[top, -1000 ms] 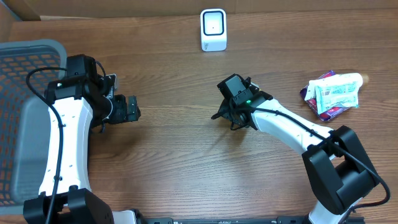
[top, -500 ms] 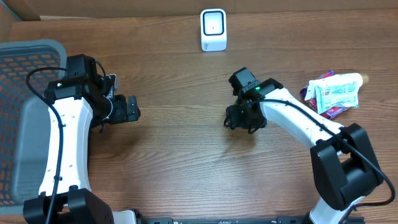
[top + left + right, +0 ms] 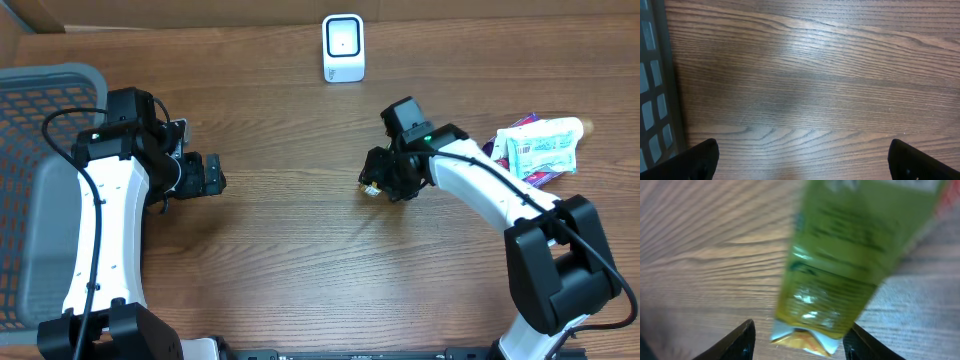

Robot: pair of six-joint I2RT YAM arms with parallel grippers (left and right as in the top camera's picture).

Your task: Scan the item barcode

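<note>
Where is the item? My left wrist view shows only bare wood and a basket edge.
Observer: A green packet, blurred, lies between the fingers of the right gripper.
Operator: Is it gripped?
Observer: It seems not. The gripper is open, with a gap showing beside the packet.
Operator: And the scanner?
Observer: The scanner stands upright, well apart from the packet.

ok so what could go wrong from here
One end of the green packet lies between the spread fingers of the right tool; whether it is gripped is unclear, so it could slip or drop. No barcode shows in the blurred wrist view, so it may face the white scanner the wrong way.
</note>
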